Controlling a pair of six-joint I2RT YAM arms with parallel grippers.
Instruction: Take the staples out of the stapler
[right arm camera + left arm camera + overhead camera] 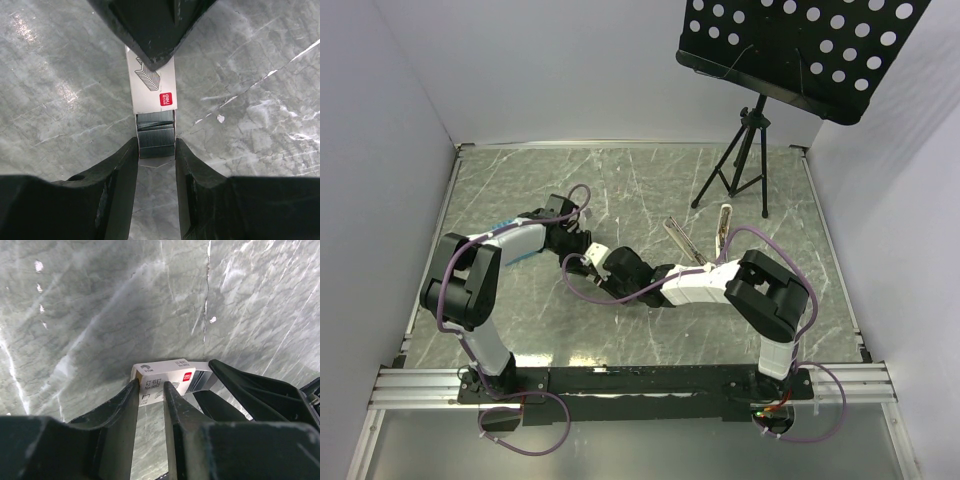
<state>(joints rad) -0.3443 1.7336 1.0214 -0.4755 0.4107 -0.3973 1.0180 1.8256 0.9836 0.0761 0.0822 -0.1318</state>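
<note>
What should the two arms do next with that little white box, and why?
Probably the right fingers should let go of the grey staple drawer, leaving the white box open for the stapler's staples. The drawer pokes out with the right fingers on both its sides, and the left fingers rest at the box, likely steadying it.

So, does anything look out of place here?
Yes: the stapler lies splayed open in a V, untouched, while the left gripper and right gripper work on a small staple box whose grey inner tray sticks out.
</note>
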